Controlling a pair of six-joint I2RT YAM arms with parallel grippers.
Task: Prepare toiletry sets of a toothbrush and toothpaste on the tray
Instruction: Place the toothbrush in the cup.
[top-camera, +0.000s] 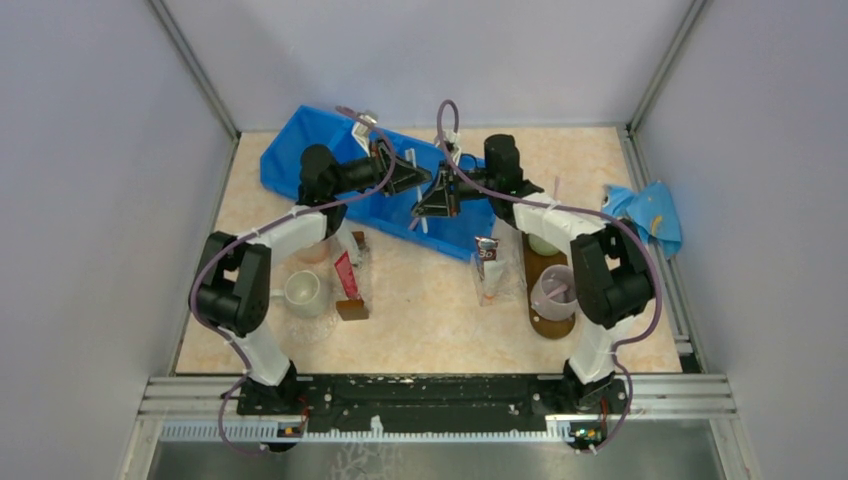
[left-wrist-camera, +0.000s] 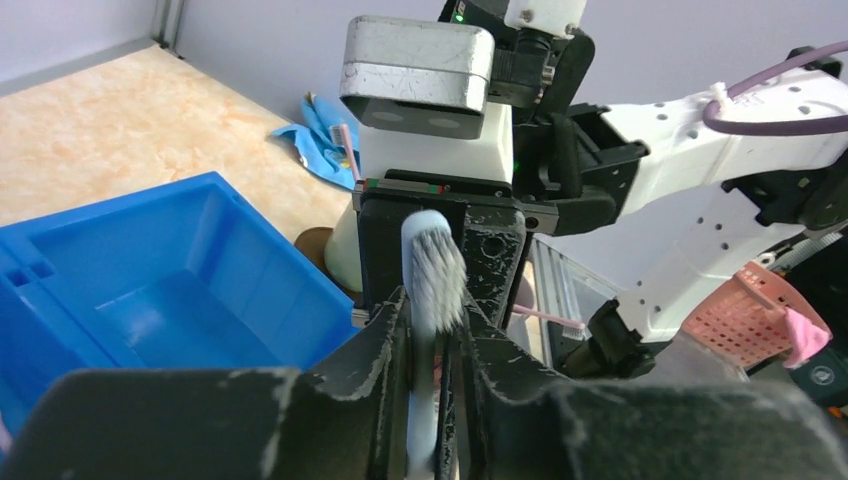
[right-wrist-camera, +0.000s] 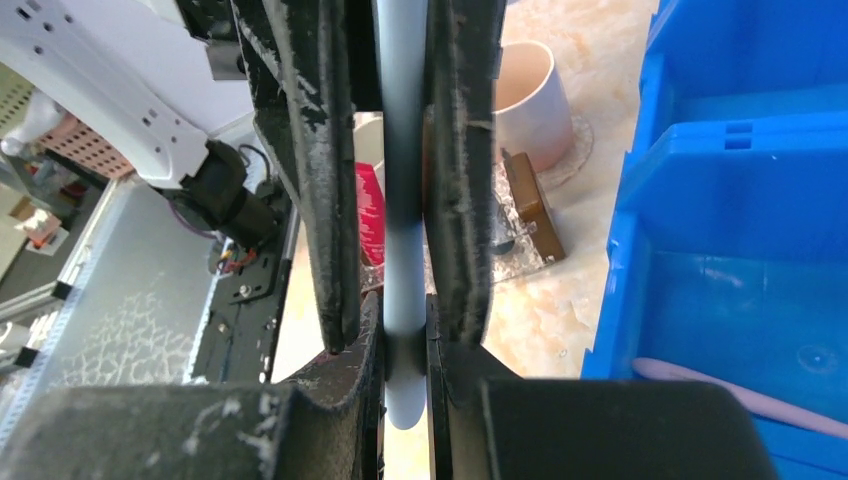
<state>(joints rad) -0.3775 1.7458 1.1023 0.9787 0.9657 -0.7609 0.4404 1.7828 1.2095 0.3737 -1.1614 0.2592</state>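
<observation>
Both grippers meet above the blue bin (top-camera: 340, 165). My right gripper (top-camera: 428, 203) (right-wrist-camera: 405, 325) is shut on a pale blue-white toothbrush (left-wrist-camera: 437, 272) (right-wrist-camera: 405, 200), near the end of its handle. My left gripper (top-camera: 408, 180) (left-wrist-camera: 432, 308) straddles the same toothbrush's handle, jaws nearly closed with a thin gap showing on one side. The tray (top-camera: 551, 326), a dark brown oval board, lies at the right and carries a pink mug (top-camera: 552, 288) and a pale cup (top-camera: 543, 243). A dark and white toothpaste tube (top-camera: 487, 255) lies left of the tray. A red toothpaste tube (top-camera: 345, 275) lies further left.
A white mug (top-camera: 305, 290) and a small brown block (top-camera: 352, 310) sit near the left arm. A blue cloth (top-camera: 648, 215) lies at the right wall. A pink toothbrush (right-wrist-camera: 740, 397) rests in the bin, other pink toothbrushes in the cup and mug on the tray.
</observation>
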